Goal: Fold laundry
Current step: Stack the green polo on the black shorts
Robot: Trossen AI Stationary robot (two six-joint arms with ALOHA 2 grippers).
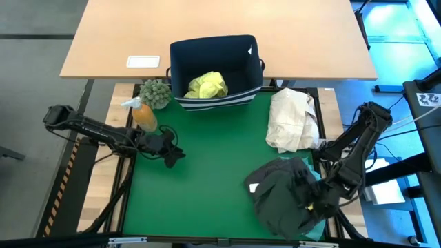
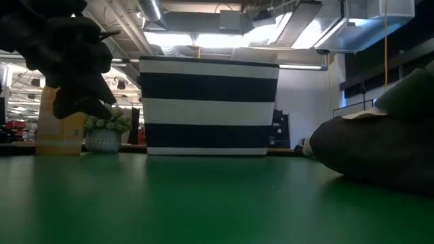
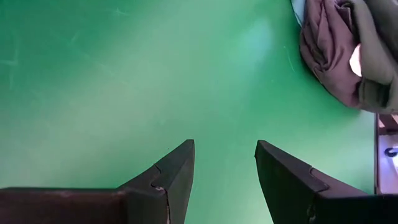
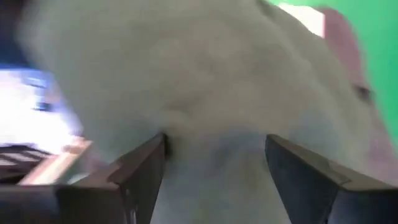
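At the near right corner of the green tabletop [image 1: 207, 193] lies one heap of dark laundry [image 1: 282, 196], charcoal and olive-black cloth bunched together so that the number of garments in it cannot be told. The right end effector [image 1: 313, 201] sits at that heap's right edge, its fingers [image 4: 140, 174] spread with pale, blurred cloth pressed close before them; nothing is pinched between them. The likely trouble here is that, buried in a tangle, it closes on several layers at once and drags the whole heap rather than one garment, or pulls cloth off the tabletop's near edge. Farther back on the right rests one cream-beige bundle [image 1: 293, 118], just beside the heap. On the left, the left end effector [image 1: 169, 153] hovers above bare green, spread and empty. Farthest off stands one navy bin [image 1: 215, 72] holding one yellow-green shirt [image 1: 207, 85]; beside it are one small potted plant [image 1: 156, 92] and one orange bottle [image 1: 143, 116].
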